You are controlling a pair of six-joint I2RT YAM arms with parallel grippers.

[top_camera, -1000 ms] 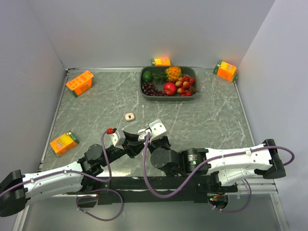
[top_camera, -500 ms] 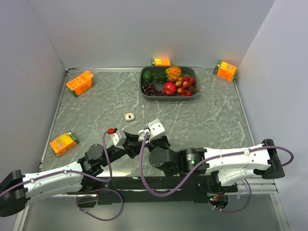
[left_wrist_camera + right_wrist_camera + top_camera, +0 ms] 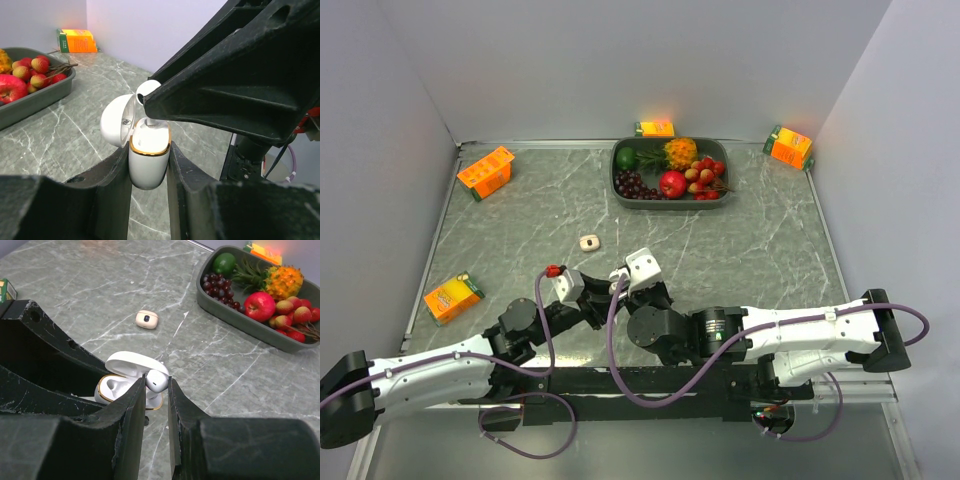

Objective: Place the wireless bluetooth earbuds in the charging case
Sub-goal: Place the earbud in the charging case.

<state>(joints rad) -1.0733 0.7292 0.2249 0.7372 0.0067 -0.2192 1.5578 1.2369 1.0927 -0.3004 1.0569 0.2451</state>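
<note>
The desk (image 3: 520, 230) is grey-green with thin white lines, like marble. The charging case (image 3: 147, 170) is shiny white with a gold band round its mouth. The earbud (image 3: 158, 381) is shiny white too. The left tool (image 3: 148, 152) and the right tool (image 3: 156, 386) are black. Near the top middle of the right wrist view, a little case (image 3: 147, 319) is cream-beige. The carton (image 3: 485, 171) at the upper left is orange. The tray (image 3: 720, 198) is dark grey, and the apple (image 3: 672, 184) is red.

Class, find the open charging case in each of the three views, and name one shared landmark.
Top external: case low centre, barely visible.
Left wrist: centre, in the left claw.
Right wrist: left of centre, by the earbud.
Shared landmark: fruit tray.
</note>
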